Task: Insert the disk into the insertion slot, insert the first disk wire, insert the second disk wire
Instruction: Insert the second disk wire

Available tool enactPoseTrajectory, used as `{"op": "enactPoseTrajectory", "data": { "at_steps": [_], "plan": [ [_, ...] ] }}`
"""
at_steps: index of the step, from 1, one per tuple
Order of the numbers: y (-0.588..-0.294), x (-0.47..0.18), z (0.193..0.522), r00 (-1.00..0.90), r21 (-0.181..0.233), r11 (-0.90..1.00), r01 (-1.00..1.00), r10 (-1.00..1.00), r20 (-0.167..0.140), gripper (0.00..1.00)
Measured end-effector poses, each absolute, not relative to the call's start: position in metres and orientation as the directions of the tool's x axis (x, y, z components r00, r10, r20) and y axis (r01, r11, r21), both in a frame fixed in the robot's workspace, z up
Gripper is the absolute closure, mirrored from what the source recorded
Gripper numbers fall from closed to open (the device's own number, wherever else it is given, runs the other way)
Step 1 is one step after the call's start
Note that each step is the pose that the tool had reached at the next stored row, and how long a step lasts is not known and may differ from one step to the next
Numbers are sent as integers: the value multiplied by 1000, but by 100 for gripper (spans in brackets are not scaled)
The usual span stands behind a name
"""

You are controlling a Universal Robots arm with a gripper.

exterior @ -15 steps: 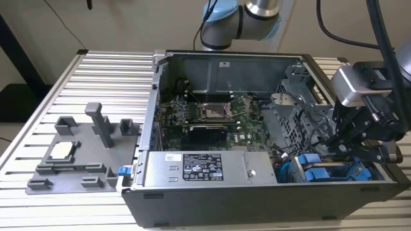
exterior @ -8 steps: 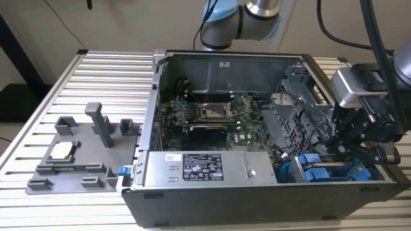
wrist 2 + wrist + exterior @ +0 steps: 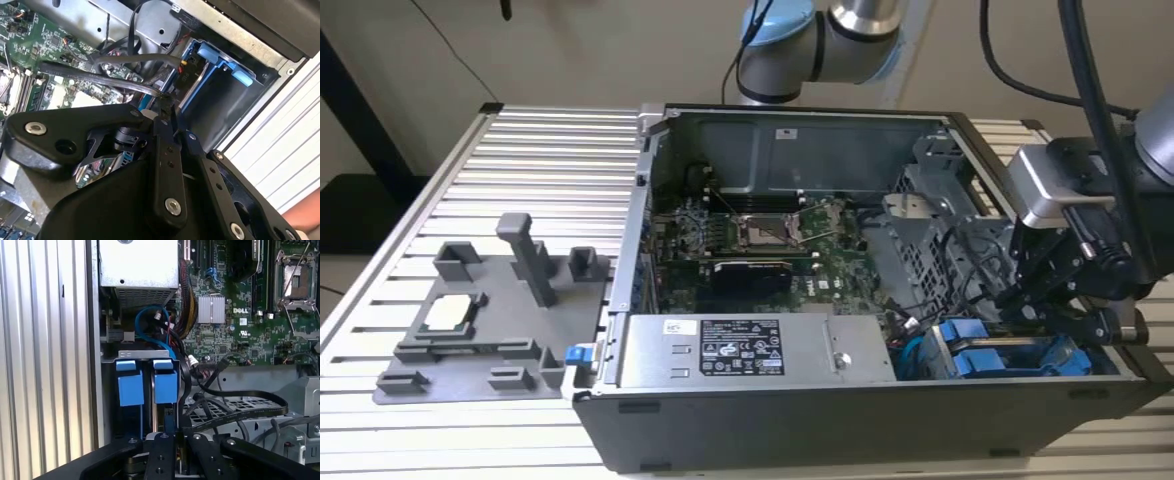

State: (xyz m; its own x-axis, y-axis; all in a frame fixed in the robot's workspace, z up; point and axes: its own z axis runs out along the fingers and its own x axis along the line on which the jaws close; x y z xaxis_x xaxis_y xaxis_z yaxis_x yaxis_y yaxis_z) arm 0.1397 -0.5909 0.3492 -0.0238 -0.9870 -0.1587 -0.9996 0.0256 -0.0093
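In the exterior view the black tool (image 3: 1047, 300) hangs just above the blue-railed disk (image 3: 983, 362), seated in the grey sheet-metal insertion slot (image 3: 1067, 372). In the first wrist view the tool (image 3: 170, 437), narrowed, points along the carrier's long rails (image 3: 165, 385); whether it pinches a wire I cannot tell.
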Motion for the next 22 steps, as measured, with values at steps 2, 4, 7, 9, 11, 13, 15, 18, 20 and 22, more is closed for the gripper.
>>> {"op": "enactPoseTrajectory", "data": {
  "at_steps": [2, 4, 7, 9, 11, 13, 15, 18, 20, 22],
  "plan": [
    [-591, 140, 348, -24, -9, 26, -1000, -987, -159, 84],
    [-591, 140, 347, -25, -9, 27, -1000, -987, -159, 84],
    [-591, 140, 345, -26, -9, 28, -1000, -987, -159, 84],
    [-591, 140, 343, -26, -9, 28, -1000, -987, -159, 84],
    [-591, 141, 342, -26, -9, 28, -1000, -987, -159, 84],
    [-591, 141, 342, -26, -9, 28, -1000, -987, -159, 84],
    [-591, 141, 341, -27, -9, 28, -1000, -987, -159, 84],
    [-591, 141, 339, -27, -9, 28, -1000, -987, -159, 84],
    [-591, 141, 338, -27, -9, 28, -1000, -987, -159, 84],
    [-591, 141, 337, -27, -9, 29, -1000, -987, -159, 84]
  ]
}}
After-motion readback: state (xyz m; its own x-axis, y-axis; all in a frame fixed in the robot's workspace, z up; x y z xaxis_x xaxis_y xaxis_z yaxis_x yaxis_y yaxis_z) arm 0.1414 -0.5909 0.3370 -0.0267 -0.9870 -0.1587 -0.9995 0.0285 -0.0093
